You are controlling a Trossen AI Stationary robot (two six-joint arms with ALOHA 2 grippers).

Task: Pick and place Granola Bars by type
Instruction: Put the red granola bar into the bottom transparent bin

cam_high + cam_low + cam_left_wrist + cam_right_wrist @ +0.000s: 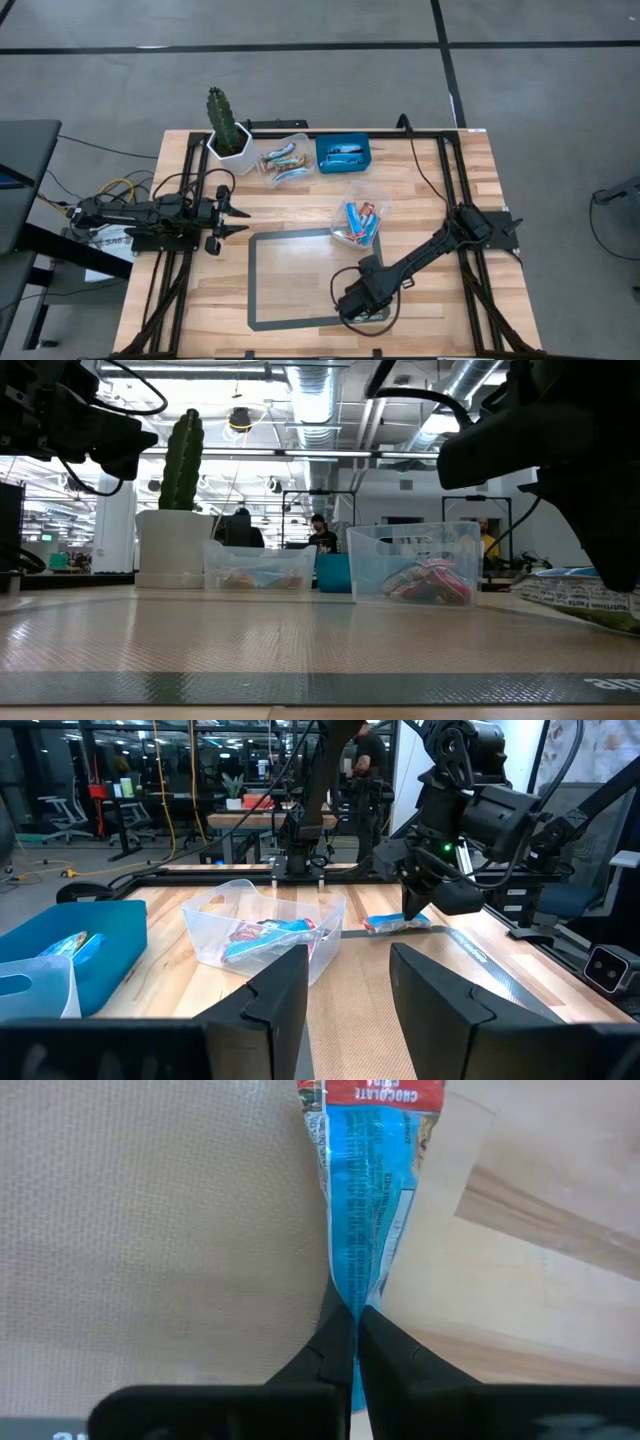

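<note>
Left hand (240, 214) waits left of the grey mat (300, 275), fingers parted, holding nothing. Right hand (350, 308) is at the mat's near right corner, fingers pinched on a blue granola bar (365, 1210) lying across the mat edge.

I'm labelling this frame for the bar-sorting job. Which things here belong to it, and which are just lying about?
Job:
blue granola bar, pinched in the shut right gripper
bars in the near clear tub
bars in the far clear tub
blue bin

Lying about:
potted cactus
left gripper, waiting at the table's left edge
</note>
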